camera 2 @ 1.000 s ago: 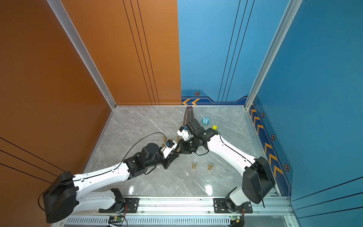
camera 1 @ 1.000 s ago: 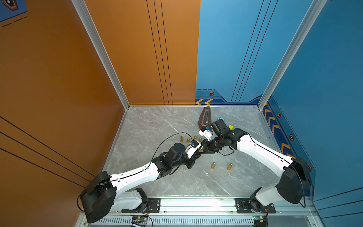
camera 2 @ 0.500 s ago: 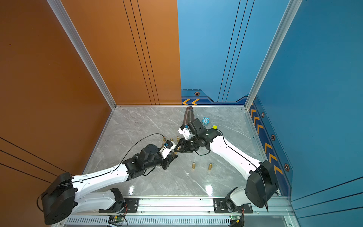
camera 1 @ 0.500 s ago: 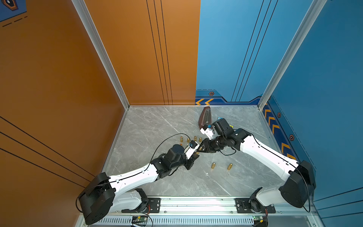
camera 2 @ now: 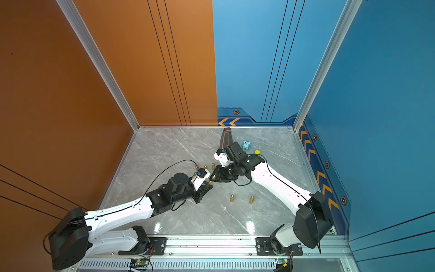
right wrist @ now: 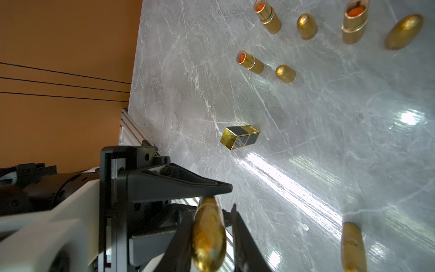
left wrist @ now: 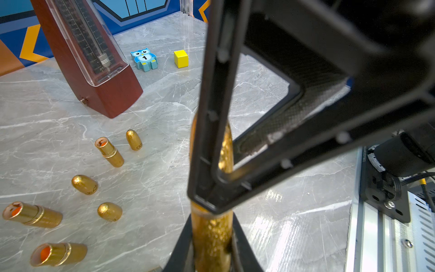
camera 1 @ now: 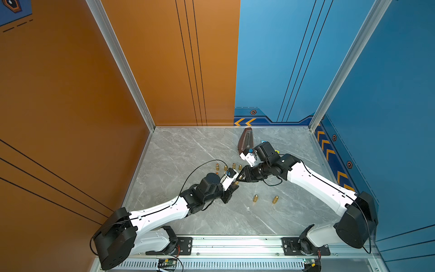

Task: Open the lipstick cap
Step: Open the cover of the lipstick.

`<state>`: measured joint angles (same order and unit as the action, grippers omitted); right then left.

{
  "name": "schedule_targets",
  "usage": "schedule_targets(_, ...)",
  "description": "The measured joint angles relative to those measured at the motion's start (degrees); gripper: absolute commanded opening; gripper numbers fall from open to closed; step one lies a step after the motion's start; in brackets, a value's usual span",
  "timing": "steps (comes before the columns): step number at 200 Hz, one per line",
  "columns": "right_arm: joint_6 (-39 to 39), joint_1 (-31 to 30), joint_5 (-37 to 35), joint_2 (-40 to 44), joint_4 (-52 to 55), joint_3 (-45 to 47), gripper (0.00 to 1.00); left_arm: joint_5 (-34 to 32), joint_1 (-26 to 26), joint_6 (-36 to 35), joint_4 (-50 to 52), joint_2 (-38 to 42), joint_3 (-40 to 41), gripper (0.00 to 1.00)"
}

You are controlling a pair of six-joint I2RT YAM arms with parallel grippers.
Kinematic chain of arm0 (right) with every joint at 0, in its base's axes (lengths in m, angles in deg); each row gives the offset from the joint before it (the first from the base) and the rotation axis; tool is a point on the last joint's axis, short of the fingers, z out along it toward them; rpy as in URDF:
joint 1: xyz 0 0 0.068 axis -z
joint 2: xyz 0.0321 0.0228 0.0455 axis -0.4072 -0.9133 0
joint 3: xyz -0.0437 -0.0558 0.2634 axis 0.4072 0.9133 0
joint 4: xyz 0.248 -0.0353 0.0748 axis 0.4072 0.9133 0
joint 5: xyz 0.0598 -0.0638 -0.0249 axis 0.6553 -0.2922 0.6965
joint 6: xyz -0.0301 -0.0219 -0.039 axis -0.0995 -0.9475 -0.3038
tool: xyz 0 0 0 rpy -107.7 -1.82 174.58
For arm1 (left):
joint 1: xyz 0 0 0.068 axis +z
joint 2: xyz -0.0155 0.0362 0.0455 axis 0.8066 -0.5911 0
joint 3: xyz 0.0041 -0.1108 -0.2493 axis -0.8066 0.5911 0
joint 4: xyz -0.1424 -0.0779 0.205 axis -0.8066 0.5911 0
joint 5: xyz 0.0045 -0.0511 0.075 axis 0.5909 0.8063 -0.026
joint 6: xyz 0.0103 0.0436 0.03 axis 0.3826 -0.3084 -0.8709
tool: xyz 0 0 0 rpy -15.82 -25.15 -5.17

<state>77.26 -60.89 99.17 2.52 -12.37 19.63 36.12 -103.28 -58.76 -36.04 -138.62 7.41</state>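
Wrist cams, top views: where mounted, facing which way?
Top views: high above the front rail, looking down on the tabletop; left arm and right arm show.
Left wrist: on the left arm, facing the metronome and back wall; left tool shows.
Right wrist: on the right arm, facing the orange side wall; right tool shows.
Shared: both wrist views see the held gold lipstick.

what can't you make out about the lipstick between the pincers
- Cap of the held lipstick: left wrist view, mostly behind the right pincer; too small in both top views.
- Its base: cut off at that view's edge, in the left pincer.
- Right pincer's grip: right wrist view, blurred.
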Motion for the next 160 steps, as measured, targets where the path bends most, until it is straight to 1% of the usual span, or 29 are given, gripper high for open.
schedule_targets(24, -0.04, -0.13, 0.02, 0.0, -0.35, 0.0, 0.2, -0.02, 0.0, 0.0, -0.04, 0.02, 0.17, 0.0)
schedule_targets(67, -0.02, -0.24, -0.33, -0.04, -0.5, 0.0, 0.17, -0.09, 0.0, 0.0, -0.74, 0.2, 0.7, 0.0)
schedule_targets(160, -0.02, -0.52, -0.37, 0.2, -1.03, 0.0, 0.16, -0.68, 0.13, 0.0, -1.38, 1.53, 1.79, 0.0)
